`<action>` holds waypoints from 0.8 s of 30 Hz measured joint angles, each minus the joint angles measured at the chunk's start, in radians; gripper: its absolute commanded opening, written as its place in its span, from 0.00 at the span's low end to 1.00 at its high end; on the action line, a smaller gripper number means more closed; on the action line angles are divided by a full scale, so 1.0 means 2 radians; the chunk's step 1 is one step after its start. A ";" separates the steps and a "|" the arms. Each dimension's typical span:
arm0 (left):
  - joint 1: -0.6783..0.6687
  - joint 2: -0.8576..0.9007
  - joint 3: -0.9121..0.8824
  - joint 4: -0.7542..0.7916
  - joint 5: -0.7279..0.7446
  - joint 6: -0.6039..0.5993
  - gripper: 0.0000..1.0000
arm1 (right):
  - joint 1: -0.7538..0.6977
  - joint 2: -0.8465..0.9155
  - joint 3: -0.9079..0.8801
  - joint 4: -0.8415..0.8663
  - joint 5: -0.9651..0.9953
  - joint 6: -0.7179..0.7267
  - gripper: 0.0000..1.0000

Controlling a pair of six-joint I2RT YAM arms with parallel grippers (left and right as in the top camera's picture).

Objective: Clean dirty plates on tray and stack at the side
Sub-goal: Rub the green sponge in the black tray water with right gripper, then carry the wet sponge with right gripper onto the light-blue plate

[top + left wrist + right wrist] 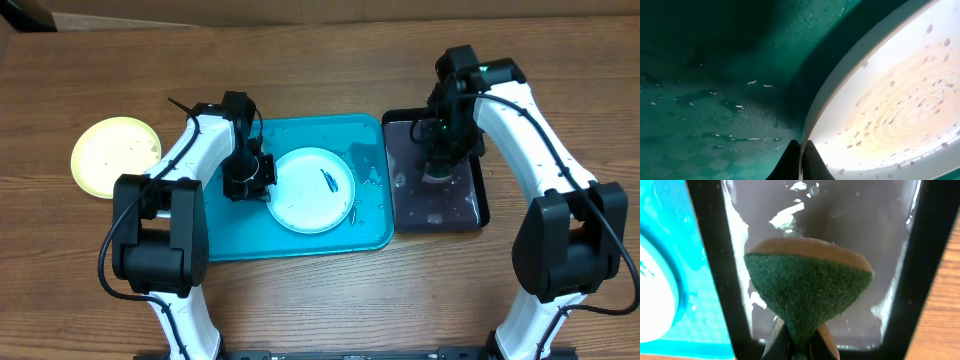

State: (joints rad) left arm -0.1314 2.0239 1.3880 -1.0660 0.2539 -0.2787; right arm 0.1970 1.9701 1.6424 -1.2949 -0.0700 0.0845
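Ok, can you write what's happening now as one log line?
left gripper: pinching white plate rim, in teal tray | right gripper: holding green sponge in black tray | yellow plate: outside tray, left side

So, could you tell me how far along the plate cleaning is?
Seemingly done: yellow plate sits on the table beside the tray. In hand: left tool grips the white plate, smear showing; right tool holds the sponge at the black tray. Left: scrubbing it, stacking.
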 measured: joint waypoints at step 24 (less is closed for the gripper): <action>0.000 0.000 -0.001 0.010 0.012 -0.004 0.04 | 0.041 -0.001 0.145 -0.059 -0.177 -0.001 0.04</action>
State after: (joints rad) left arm -0.1314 2.0239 1.3861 -1.0470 0.2771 -0.2863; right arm 0.2798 1.9682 1.9316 -1.4136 -0.4236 0.0822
